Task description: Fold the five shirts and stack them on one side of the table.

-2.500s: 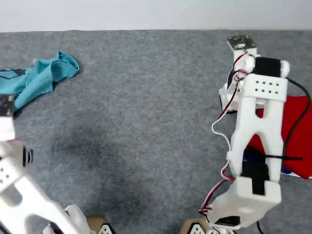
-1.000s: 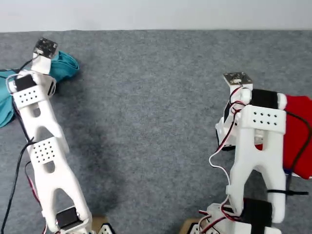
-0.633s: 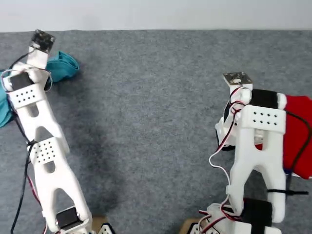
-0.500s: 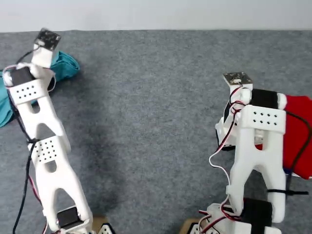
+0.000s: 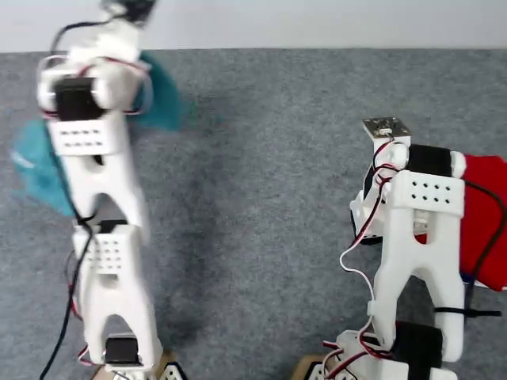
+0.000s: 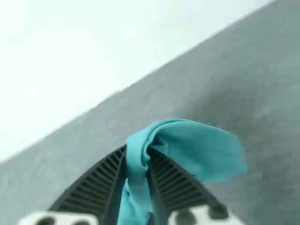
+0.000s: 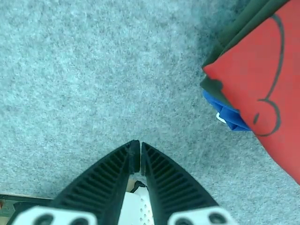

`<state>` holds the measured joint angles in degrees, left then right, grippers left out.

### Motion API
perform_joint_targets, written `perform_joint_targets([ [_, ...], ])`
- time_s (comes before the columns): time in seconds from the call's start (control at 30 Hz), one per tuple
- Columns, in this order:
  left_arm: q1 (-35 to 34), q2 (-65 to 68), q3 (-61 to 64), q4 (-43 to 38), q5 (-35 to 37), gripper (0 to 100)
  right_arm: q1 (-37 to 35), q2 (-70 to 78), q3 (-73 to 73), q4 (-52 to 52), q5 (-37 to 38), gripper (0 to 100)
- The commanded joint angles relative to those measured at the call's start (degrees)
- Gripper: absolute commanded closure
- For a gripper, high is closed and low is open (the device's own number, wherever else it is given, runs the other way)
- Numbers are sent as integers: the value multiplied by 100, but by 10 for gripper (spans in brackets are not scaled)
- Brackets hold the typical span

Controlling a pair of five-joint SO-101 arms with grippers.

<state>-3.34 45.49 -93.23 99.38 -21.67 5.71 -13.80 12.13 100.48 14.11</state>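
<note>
A teal shirt [image 5: 162, 95] hangs lifted off the grey table at the far left, with more of it blurred lower down [image 5: 36, 170]. My left gripper [image 6: 137, 161] is shut on a bunched fold of the teal shirt [image 6: 197, 147]. The left arm [image 5: 87, 158] stands tall over the left side. A stack of folded shirts sits at the right edge, with a red shirt [image 5: 483, 214] on top. Beneath the red shirt [image 7: 262, 89] lie a dark one and a blue one [image 7: 225, 112]. My right gripper [image 7: 137, 147] is shut and empty, just above the carpet beside the stack.
The grey carpeted table [image 5: 261, 198] spreads bare between the two arms. A pale wall [image 5: 277, 24] runs behind the table's far edge. The right arm [image 5: 416, 237] stands in front of the stack.
The left arm came in, closed on the teal shirt at the far left corner and has lifted it up and rightward. The right arm drew back slightly, then kept still.
</note>
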Motion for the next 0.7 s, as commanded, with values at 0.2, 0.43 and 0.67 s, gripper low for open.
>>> perform_joint_targets([
  [0.2, 1952, -527, 1798, 132, 149, 995, 66, -286, -44, 207, -18, 989],
  [0.43, 2497, -686, 3064, 132, 202, 885, 75, -286, -44, 215, 141, 989],
  [0.67, 2444, -1952, 3530, 132, 387, 807, 75, -286, -44, 207, 492, 989],
])
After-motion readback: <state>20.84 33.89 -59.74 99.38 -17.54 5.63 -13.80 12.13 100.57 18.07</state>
